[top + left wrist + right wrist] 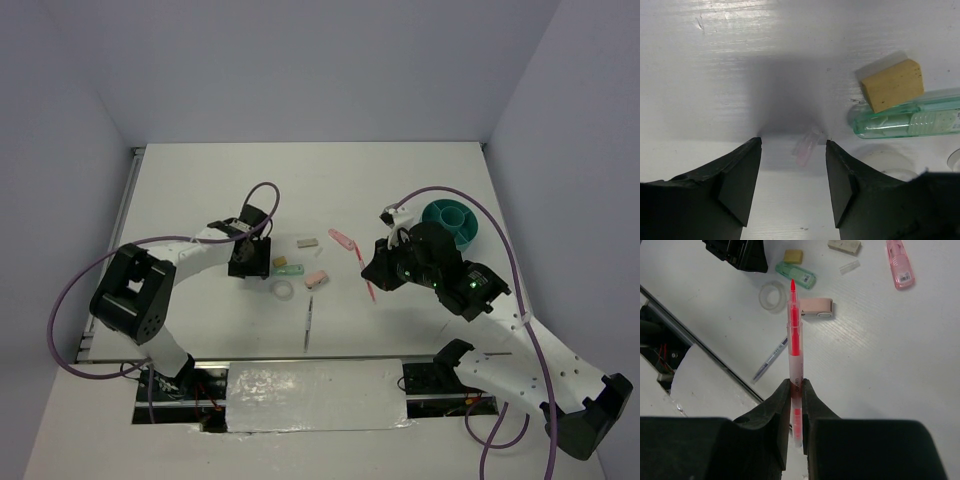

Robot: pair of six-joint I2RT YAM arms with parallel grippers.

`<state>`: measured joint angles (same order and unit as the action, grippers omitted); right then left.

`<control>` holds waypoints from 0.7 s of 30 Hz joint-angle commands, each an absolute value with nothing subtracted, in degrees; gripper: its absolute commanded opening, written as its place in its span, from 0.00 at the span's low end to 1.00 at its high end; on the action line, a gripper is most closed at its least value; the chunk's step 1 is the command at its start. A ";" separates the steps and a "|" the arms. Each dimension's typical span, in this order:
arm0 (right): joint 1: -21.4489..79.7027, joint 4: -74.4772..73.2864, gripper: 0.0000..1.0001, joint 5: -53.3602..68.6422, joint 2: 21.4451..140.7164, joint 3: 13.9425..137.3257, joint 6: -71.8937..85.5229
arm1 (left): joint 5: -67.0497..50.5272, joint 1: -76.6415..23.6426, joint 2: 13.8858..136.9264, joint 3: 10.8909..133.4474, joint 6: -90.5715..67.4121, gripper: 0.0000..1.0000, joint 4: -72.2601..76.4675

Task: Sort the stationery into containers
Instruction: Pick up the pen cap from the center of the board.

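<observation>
Right now the right pincer [796,390] is clamping a pink pen [795,335] near its back end, and the tip is pointing out ahead of the fingers. It seems to be holding the pen up off the counter [420,180]. The teal organiser [452,220] is standing just beside that arm, but the step in hand looks to be holding this pen still while the left pincer goes for the small clear cap. The next move calls for closing the left pincer on the cap; placing the pen later calls for bringing the right pincer over the organiser, tipping the pen upright and choosing one compartment before letting go, or the long barrel may catch the rim.

Well apart from the organiser, the left pincer [793,142] is hanging low over the counter with its jaws standing apart. A small clear cap [807,147] is lying between them, touching neither. A tan block [892,85] and a green dispenser [905,120] are lying on the organiser's side of that pincer. The tape ring [772,296], a pink block [816,307] and a grey pen [771,357] are waiting farther from the organiser than the held pen.
</observation>
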<state>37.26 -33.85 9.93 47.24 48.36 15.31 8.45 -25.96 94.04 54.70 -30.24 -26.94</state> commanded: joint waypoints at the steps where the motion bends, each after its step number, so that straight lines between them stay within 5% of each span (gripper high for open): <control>1: 37.71 -31.82 0.00 10.46 47.20 48.52 14.50 | 9.75 -26.80 94.66 54.23 -30.85 0.66 -26.54; 21: 37.62 -31.64 0.00 11.34 46.14 47.55 14.59 | 13.18 -27.51 97.82 53.96 -30.50 0.57 -25.05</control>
<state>37.26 -33.85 10.41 46.98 48.18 15.29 11.31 -27.27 94.70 54.15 -30.37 -25.78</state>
